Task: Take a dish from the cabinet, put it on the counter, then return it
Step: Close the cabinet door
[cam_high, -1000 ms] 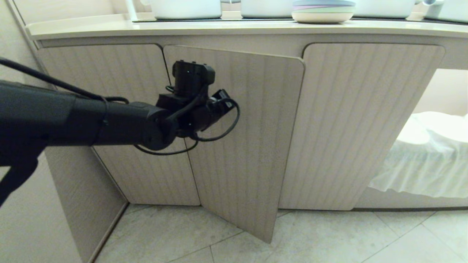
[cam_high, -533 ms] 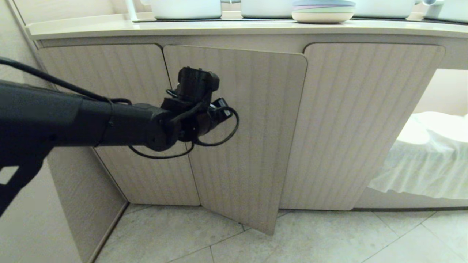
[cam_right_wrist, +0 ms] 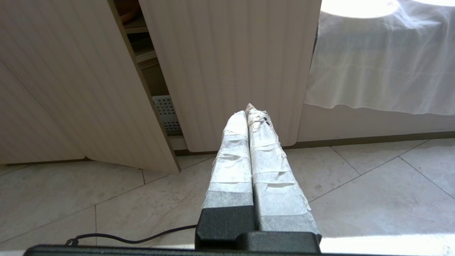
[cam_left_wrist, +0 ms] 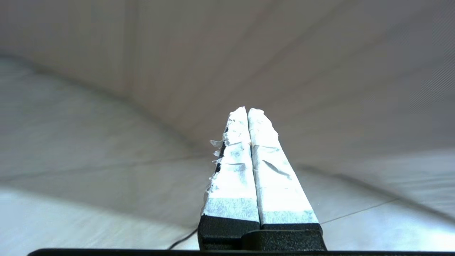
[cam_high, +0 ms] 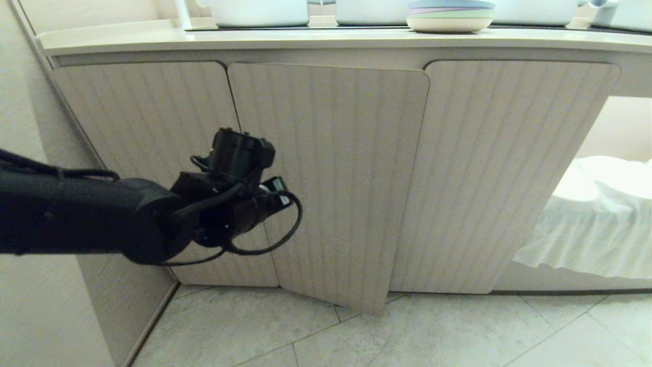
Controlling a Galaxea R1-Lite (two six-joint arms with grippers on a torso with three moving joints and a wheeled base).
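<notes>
Matt fluted doors, smooth counter, taped fingers

The cabinet (cam_high: pixel 326 173) doors look like pale matt wood-effect board with fine vertical ribbing; the counter (cam_high: pixel 305 40) above is smooth with a soft sheen. The floor tiles (cam_high: pixel 458 336) are smooth stone-look. Both the left gripper (cam_left_wrist: pixel 247 110) and the right gripper (cam_right_wrist: pixel 250 108) have wrinkled, fraying white paper tape over matt black plastic. A thin white cloth (cam_high: pixel 596 219) hangs in creases.
</notes>
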